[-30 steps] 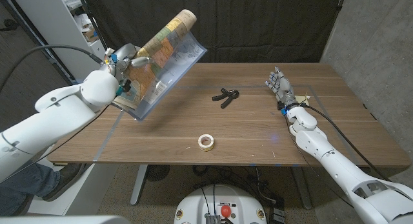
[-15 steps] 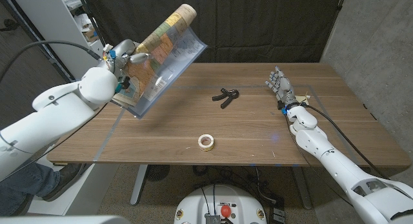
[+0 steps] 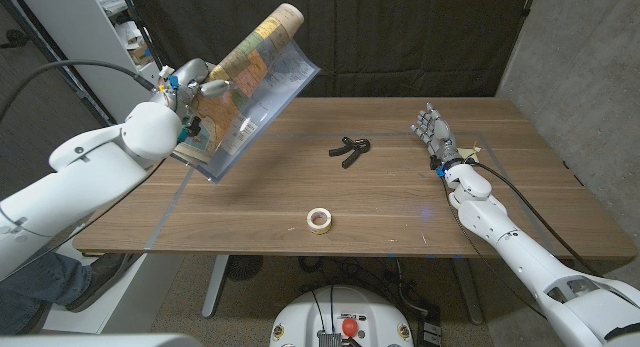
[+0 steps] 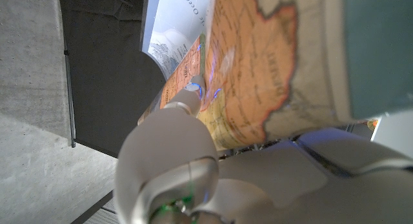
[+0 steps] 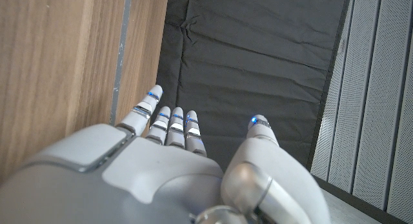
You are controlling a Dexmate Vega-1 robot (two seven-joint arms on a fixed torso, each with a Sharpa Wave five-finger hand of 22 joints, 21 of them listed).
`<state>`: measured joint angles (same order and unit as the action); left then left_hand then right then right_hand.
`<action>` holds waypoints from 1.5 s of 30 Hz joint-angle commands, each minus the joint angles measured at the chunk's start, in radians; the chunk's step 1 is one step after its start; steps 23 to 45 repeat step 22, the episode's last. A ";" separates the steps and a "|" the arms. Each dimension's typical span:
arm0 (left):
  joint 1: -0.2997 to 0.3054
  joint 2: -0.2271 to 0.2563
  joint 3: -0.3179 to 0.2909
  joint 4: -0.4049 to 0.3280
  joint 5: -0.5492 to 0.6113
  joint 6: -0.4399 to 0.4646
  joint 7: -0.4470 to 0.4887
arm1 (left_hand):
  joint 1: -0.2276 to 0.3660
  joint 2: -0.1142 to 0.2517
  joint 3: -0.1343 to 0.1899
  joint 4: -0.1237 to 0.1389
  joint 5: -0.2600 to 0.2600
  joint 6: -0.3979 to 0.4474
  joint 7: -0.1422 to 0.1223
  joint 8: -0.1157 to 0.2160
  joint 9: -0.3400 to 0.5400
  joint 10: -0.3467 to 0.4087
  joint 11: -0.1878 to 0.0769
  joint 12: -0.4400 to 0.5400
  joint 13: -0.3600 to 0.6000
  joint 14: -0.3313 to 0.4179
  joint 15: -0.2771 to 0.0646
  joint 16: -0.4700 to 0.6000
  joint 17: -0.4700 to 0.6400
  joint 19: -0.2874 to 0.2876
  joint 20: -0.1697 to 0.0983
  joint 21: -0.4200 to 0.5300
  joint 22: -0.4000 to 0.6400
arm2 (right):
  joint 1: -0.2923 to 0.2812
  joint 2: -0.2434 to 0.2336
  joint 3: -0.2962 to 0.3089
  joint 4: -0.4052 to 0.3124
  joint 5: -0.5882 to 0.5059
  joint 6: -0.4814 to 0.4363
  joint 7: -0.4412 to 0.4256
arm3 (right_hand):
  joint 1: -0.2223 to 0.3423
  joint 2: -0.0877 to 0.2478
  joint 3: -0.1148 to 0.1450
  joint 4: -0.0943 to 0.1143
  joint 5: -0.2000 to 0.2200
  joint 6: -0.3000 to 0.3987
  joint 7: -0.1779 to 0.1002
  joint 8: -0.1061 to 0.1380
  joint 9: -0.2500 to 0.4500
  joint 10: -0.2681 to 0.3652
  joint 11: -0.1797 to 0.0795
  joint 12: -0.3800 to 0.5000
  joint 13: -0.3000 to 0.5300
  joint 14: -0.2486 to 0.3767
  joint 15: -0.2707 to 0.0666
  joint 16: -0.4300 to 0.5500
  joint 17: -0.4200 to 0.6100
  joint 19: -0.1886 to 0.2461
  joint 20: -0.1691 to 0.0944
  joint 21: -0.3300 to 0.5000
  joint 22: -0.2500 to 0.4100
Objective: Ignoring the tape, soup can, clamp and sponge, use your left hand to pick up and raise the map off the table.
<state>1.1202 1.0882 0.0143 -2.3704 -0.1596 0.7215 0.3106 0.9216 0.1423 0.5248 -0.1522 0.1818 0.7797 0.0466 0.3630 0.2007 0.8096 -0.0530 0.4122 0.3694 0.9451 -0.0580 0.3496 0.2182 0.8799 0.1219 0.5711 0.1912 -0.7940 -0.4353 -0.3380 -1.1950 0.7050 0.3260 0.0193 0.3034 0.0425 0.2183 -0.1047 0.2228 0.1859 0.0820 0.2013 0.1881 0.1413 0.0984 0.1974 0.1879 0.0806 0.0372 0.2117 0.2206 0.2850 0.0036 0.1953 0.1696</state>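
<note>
The map (image 3: pixel 245 82) looks like printed paper under a clear, glossy plastic sleeve, rolled where the fingers (image 3: pixel 212 88) hold it. The left hand (image 3: pixel 190 97) and right hand (image 3: pixel 436 135) wear smooth, glossy pale plastic shells. The worktop (image 3: pixel 400 202) is matt, grained wood. The clamp (image 3: pixel 349 149) is matt black.

My arms wear smooth white rounded shells with a black cable trailing along each. My left hand (image 3: pixel 192 85) is silver-grey with small coloured wiring at the wrist. My right hand (image 3: pixel 434 133) has grey segmented fingers (image 5: pixel 173 126) with white bands and blue lights at the fingertips.
</note>
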 commanded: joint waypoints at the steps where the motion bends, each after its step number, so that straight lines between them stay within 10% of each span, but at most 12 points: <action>1: 0.006 0.000 -0.010 0.017 0.004 -0.028 -0.016 | 0.002 0.011 0.002 0.002 0.005 0.060 0.007 0.002 0.067 0.004 -0.001 -0.003 0.005 0.004 0.001 0.000 0.004 -0.004 -0.001 0.009 0.001 | -0.015 -0.004 0.000 -0.032 -0.010 -0.006 -0.030 | 0.000 0.012 0.000 -0.003 -0.002 0.012 0.000 0.000 0.003 0.010 -0.001 0.003 0.003 0.008 0.004 0.007 0.004 0.006 0.000 0.003 0.003; 45: -0.023 0.008 0.008 0.063 0.009 -0.085 -0.047 | 0.002 0.011 0.000 0.001 0.005 0.064 0.006 0.002 0.069 0.008 -0.001 -0.005 0.010 0.006 0.002 0.000 0.004 -0.006 0.000 0.011 0.000 | -0.040 -0.012 -0.001 -0.088 -0.029 -0.011 -0.075 | 0.000 0.013 0.000 -0.003 -0.003 0.011 -0.001 -0.001 0.003 0.010 -0.003 0.002 0.003 0.009 0.005 0.006 0.004 0.005 0.002 0.002 0.003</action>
